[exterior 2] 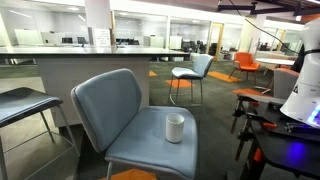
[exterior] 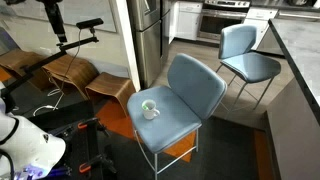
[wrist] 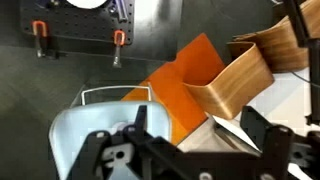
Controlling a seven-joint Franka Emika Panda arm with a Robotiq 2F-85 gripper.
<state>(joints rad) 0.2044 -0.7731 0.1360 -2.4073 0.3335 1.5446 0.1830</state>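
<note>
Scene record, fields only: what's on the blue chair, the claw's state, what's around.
mug: white, upright, on the chair seat
chair: blue padded, metal legs, holds only the mug
claw: open, empty, touching nothing; the mug shows only in part in the wrist view
second chair: same kind, behind the first, seat bare
stools: bent wood, beside the chair
</note>
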